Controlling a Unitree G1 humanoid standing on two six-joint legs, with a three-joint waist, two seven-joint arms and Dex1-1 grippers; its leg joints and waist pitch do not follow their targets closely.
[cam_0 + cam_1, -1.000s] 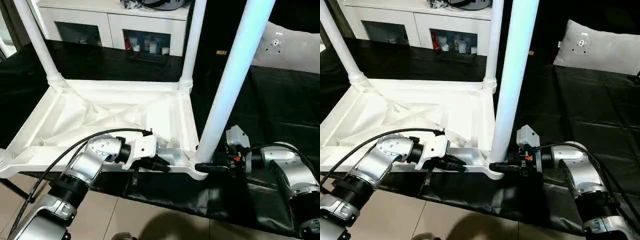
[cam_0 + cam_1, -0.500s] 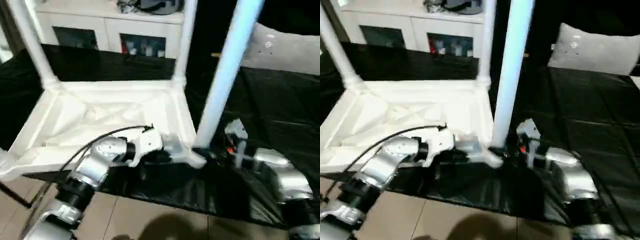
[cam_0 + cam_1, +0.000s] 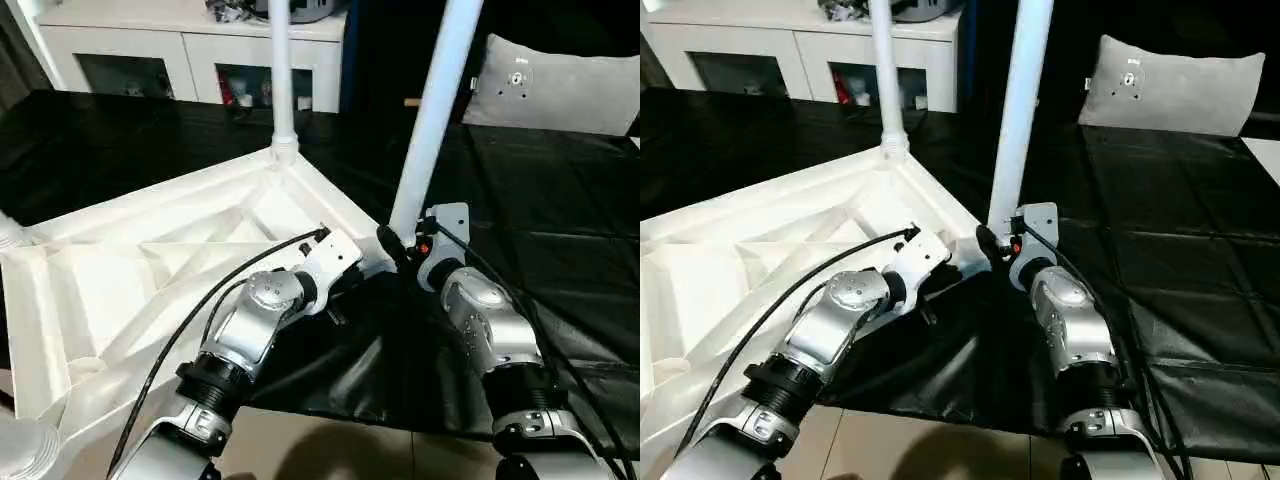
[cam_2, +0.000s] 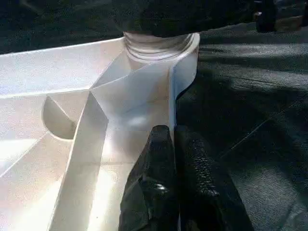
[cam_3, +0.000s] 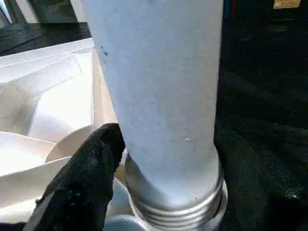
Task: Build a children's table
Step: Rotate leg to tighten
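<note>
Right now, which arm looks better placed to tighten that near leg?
The right. Its gripper sits at the near leg's base, one finger beside it. The left gripper pinches the tabletop's rim.

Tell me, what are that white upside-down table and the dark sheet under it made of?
The table looks like moulded white plastic: smooth, slightly glossy, with thin ribs. The sheet seems a thin black plastic film or coated cloth; it creases and shines.
</note>
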